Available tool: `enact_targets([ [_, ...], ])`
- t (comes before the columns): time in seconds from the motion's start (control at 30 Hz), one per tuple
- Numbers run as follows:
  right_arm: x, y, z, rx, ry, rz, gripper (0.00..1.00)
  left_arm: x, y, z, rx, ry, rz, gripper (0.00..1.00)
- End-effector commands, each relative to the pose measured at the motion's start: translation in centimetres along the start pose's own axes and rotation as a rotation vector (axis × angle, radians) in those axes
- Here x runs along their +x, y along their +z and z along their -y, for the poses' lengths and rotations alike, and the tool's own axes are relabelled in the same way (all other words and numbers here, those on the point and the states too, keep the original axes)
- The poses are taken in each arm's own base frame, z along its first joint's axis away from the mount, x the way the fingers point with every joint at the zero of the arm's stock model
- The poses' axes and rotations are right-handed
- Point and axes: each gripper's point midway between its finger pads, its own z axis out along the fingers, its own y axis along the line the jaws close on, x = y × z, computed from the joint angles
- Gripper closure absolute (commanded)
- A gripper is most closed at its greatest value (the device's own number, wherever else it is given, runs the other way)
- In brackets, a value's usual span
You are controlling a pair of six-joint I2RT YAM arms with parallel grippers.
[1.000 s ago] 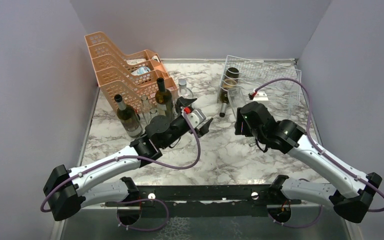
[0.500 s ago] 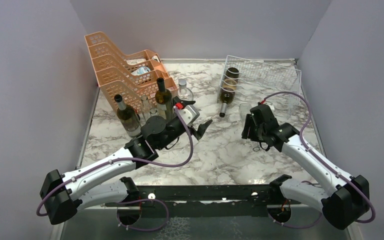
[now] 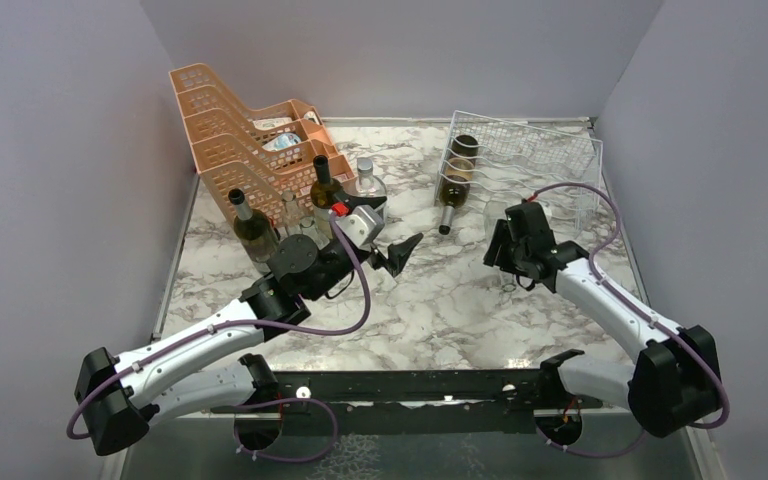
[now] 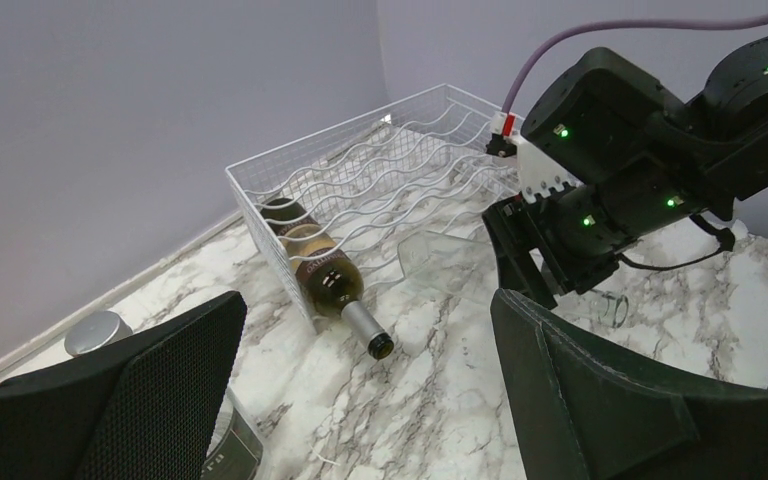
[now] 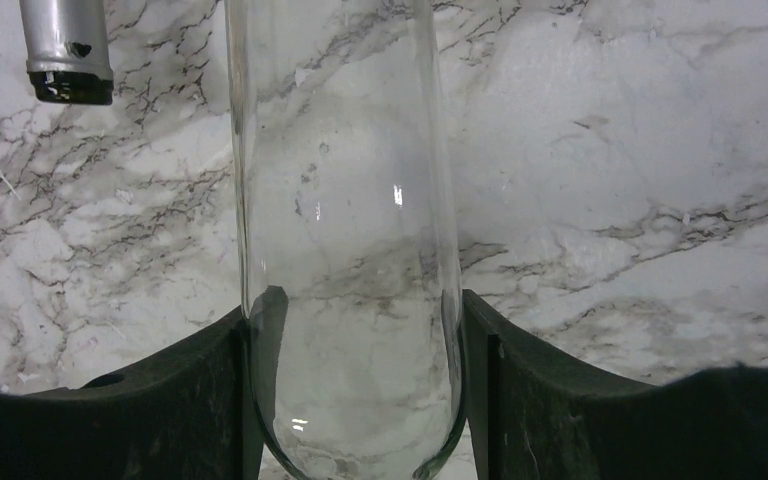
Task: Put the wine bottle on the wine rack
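Note:
The silver-white wire wine rack stands at the back right; it also shows in the left wrist view. A dark wine bottle lies in its left cradle, neck toward me, also seen in the left wrist view. My right gripper is shut on a clear glass bottle, held just in front of the rack; the fingers press on both its sides. The clear bottle is faint in the left wrist view. My left gripper is open and empty over mid-table, left of the rack.
Orange perforated stacked trays stand at the back left. Two upright dark wine bottles and a clear bottle stand in front of them, close behind my left wrist. Grey walls close in the table on three sides.
My right gripper has moved down with the clear bottle in it. My left gripper has risen a little, still open.

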Motion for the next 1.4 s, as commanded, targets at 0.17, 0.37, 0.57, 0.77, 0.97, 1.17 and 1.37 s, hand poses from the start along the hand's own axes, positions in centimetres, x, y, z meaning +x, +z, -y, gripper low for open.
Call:
enact_targets([
  [0.17, -4.1, 1.4, -2.6, -0.072, 0.051, 0.123, 0.99, -1.6, -0.1, 0.0, -0.003, -0.019, 0.054, 0.01],
  [0.37, -5.4, 2.2, -3.1, -0.076, 0.058, 0.163, 0.99, -1.6, 0.2, -0.2, -0.014, -0.020, 0.043, 0.01],
  [0.57, -6.7, 2.8, -3.0, -0.080, 0.069, 0.215, 0.99, -1.7, 0.3, -0.2, -0.019, -0.031, 0.034, 0.01],
  [0.77, -7.8, 3.5, -3.3, -0.122, 0.055, 0.262, 0.99, -2.1, 0.6, -1.5, -0.117, -0.160, -0.078, 0.01],
  [0.97, -9.2, 4.3, -3.4, -0.129, 0.052, 0.308, 0.99, -1.1, 0.9, -2.0, -0.185, -0.240, -0.183, 0.01],
  [1.17, -9.8, 5.9, -3.3, -0.119, 0.060, 0.326, 0.99, -0.6, 1.0, -0.9, -0.132, -0.259, -0.176, 0.01],
  [1.37, -10.1, 8.0, -2.9, -0.088, 0.076, 0.334, 0.99, 0.0, 0.9, -0.9, -0.127, -0.241, -0.192, 0.01],
])
